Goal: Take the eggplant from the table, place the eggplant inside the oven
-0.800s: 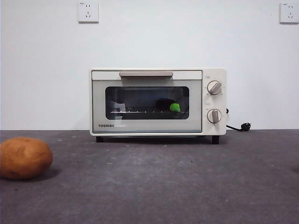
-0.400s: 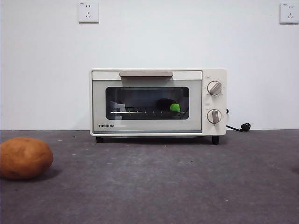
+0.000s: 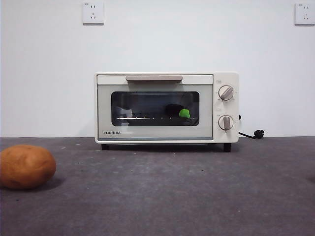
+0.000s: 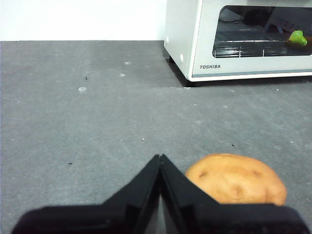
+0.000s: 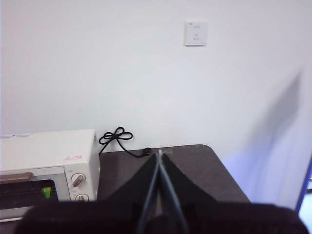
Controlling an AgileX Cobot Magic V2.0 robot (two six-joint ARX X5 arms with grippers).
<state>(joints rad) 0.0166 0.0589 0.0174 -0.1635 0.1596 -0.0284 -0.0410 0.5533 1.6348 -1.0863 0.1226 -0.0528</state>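
Observation:
The eggplant [image 3: 177, 111] lies inside the oven [image 3: 166, 107] on the wire rack, seen through the dark glass of the closed door; its green stem cap [image 3: 184, 113] points right. The cap [image 4: 298, 38] also shows in the left wrist view, and as a green speck [image 5: 46, 192] in the right wrist view. My left gripper [image 4: 160, 158] is shut and empty, low over the table [image 3: 162, 191] beside the potato. My right gripper [image 5: 160, 153] is shut and empty, raised high to the right of the oven [image 5: 48, 163]. Neither gripper shows in the front view.
A round orange-brown potato [image 3: 26, 166] rests on the table at the front left, close to my left gripper [image 4: 236, 179]. The oven's black power cord [image 3: 251, 133] trails behind its right side. Wall sockets [image 3: 93, 13] sit high on the white wall.

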